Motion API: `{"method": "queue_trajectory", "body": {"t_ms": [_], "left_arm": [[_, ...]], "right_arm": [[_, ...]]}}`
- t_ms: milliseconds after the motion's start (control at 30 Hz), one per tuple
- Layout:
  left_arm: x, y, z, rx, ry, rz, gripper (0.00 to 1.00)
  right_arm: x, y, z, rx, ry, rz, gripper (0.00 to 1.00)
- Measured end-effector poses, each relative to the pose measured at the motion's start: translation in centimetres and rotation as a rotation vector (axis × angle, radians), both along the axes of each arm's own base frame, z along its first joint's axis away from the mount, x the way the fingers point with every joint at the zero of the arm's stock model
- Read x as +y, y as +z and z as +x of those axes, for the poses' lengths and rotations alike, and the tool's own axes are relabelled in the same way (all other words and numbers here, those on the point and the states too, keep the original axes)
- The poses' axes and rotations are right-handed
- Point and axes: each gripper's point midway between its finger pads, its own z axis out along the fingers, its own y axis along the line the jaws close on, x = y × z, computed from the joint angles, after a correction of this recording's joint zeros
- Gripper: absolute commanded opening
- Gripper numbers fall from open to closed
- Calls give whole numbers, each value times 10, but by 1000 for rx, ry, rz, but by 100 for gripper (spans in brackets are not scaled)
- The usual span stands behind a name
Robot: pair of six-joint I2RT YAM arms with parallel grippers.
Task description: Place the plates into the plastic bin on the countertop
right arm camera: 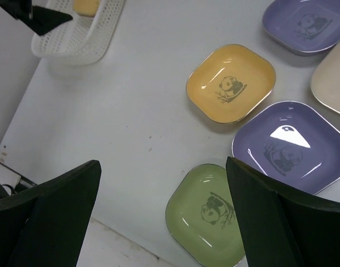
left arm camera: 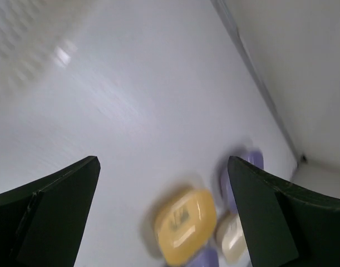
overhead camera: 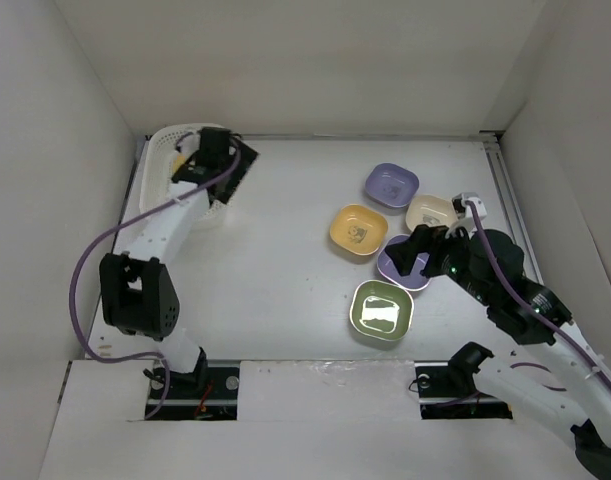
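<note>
1. Five plates lie loose on the right half of the countertop [overhead camera: 285, 250]. They are a yellow plate [right arm camera: 231, 83], a green plate [right arm camera: 208, 214], a near lavender plate [right arm camera: 289, 146], a far lavender plate [overhead camera: 391, 185] and a cream plate [overhead camera: 430, 213]. All sit flat and face up, each with a small dark panda print in the middle.
2. They form a loose cluster. The green plate is closest to the arm bases, with the near lavender plate just beyond it. The yellow plate lies to the left of that one. The cream and far lavender plates sit further back, close together.
3. One more yellow dish [right arm camera: 87, 6] lies inside the plastic bin [overhead camera: 170, 175]. I cannot tell what else the bin holds.
4. The bin is a white perforated basket in the far left corner of the countertop, close against the left wall [overhead camera: 55, 150].
5. The left gripper [left arm camera: 163, 161] hangs over the bin's right side. Its two dark fingers [left arm camera: 53, 211] are spread wide with nothing between them. Its own view is blurred.
6. The right gripper [right arm camera: 162, 162] hangs above the cluster and partly covers the near lavender plate from overhead. Its jaws are also spread wide and hold nothing.
7. A purple cable [overhead camera: 85, 270] loops off the left arm.
</note>
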Motion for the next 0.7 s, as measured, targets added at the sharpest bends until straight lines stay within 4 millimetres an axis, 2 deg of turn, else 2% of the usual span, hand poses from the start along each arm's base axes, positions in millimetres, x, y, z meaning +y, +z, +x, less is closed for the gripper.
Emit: {"method": "queue_trajectory", "body": {"t_ms": [67, 133, 233, 333, 433, 500, 700], "left_arm": [[-64, 4, -27, -35, -120, -11, 99], [-121, -5, -58, -30, -227, -38, 99], [-173, -34, -97, 42, -307, -57, 99], [-212, -55, -126, 95, -337, -72, 99], [-235, -69, -144, 122, -354, -78, 99], [-246, -85, -149, 154, -356, -70, 99], [-254, -145, -137, 261, -303, -16, 99]], "right_arm": [[-5, 4, 2, 5, -38, 6, 100], [-12, 10, 6, 4, -93, 11, 100], [-25, 22, 8, -13, -165, 28, 100], [-34, 34, 8, -30, -210, 44, 100], [-37, 43, 5, -47, -215, 67, 100], [-38, 48, 0, -59, -205, 86, 100], [-44, 62, -16, -106, -178, 145, 100]]}}
